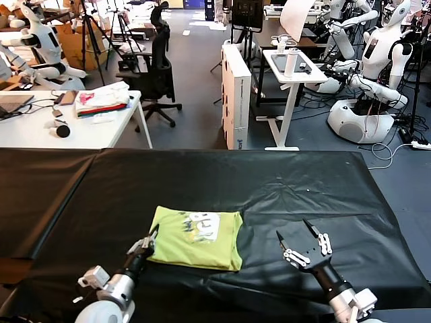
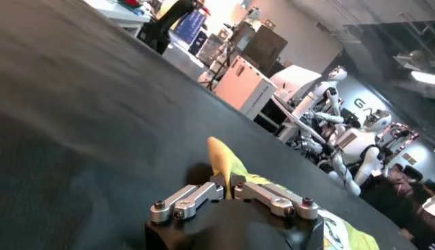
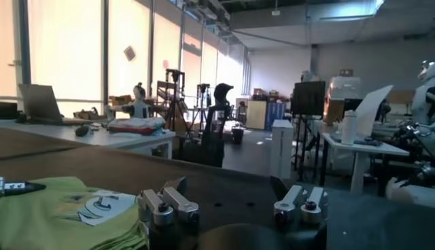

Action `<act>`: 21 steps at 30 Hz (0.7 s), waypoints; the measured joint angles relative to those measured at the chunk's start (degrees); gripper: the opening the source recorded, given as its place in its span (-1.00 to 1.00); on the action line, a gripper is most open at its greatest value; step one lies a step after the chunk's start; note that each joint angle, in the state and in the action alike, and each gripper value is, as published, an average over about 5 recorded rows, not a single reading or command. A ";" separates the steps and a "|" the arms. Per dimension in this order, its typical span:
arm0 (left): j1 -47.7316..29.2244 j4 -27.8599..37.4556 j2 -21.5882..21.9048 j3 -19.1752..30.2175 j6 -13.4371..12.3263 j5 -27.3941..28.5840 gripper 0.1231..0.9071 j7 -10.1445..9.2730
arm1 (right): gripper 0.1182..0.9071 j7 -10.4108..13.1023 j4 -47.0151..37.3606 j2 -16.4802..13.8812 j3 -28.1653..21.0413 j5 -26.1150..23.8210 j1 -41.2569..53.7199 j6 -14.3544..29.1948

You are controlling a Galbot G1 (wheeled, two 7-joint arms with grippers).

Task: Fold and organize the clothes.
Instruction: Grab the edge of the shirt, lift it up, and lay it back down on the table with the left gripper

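Observation:
The lime yellow-green T-shirt (image 1: 196, 237) lies folded into a rectangle on the black table, its white graphic facing up. My left gripper (image 1: 149, 241) is at the middle of the shirt's left edge, shut on a pinch of the fabric edge (image 2: 224, 163). My right gripper (image 1: 298, 236) is open and empty, resting low over the table to the right of the shirt, a short gap from its right edge. The shirt shows at the side of the right wrist view (image 3: 64, 210).
The black-covered table (image 1: 289, 182) spans the view. Beyond it stand a white table with a pink, white and red pile of folded garments (image 1: 102, 99), an office chair (image 1: 156, 70), a white standing desk (image 1: 291, 67) and other robots (image 1: 377, 67).

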 joint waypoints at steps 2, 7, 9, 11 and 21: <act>0.03 -0.57 0.47 -0.74 0.03 0.80 -0.82 -0.13 | 1.00 0.25 -0.28 0.39 -0.34 -0.44 0.34 -0.13; 0.12 -2.15 2.78 -3.96 0.89 0.58 -0.82 -0.35 | 1.00 0.73 -1.07 1.11 -1.11 -0.79 1.33 -0.48; 0.14 -2.90 4.44 -5.95 1.34 -0.59 -0.82 -0.67 | 1.00 0.89 -1.44 1.27 -1.39 -0.81 1.83 -0.65; 0.16 -3.60 6.46 -8.23 1.88 -2.16 -0.82 -1.19 | 1.00 1.01 -1.76 1.34 -1.61 -0.81 2.27 -0.81; -0.33 -9.72 14.85 -20.39 5.64 -11.66 -0.82 -4.76 | 1.00 1.22 -2.55 1.85 -1.80 -0.82 3.24 -1.09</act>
